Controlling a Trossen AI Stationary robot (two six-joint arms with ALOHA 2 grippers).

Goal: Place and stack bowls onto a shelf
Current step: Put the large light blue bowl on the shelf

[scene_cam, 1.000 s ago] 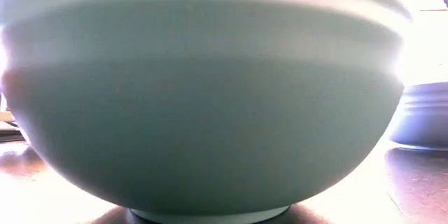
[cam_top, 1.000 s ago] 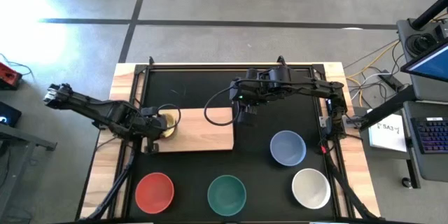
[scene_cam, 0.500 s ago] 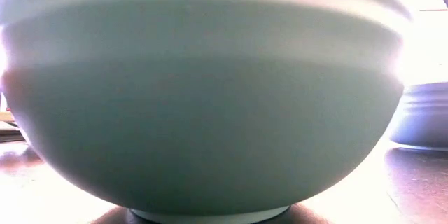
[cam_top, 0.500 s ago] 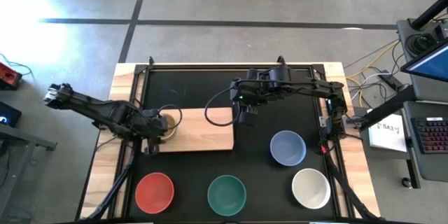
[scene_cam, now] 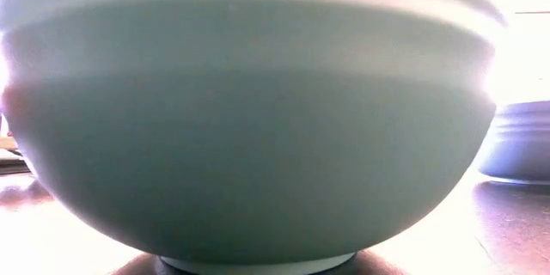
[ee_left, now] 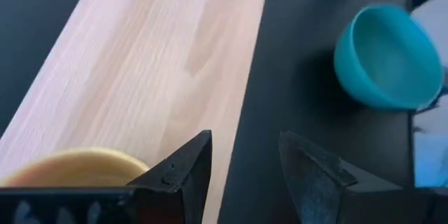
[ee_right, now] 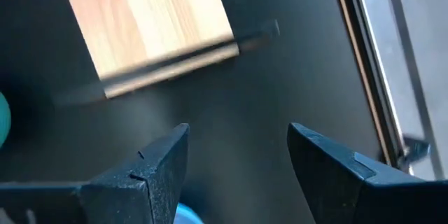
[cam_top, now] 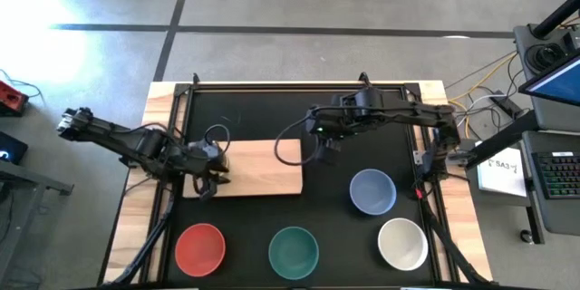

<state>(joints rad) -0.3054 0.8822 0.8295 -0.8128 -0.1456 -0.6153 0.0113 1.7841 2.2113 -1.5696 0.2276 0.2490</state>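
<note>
while the left gripper (ee_left: pixel 241 171) gapes, yellow bowl (ee_left: pixel 70 166) sits just beside.

Bright glare washes the low view's right side; the right wrist view is motion-blurred

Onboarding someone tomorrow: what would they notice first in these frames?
The low view is almost filled by the teal bowl, which stands right at the camera. From above, the light-wood shelf stands out on the black table, with the left end effector open at its left end over a yellow bowl. Red, teal and white bowls wait along the near side.
</note>
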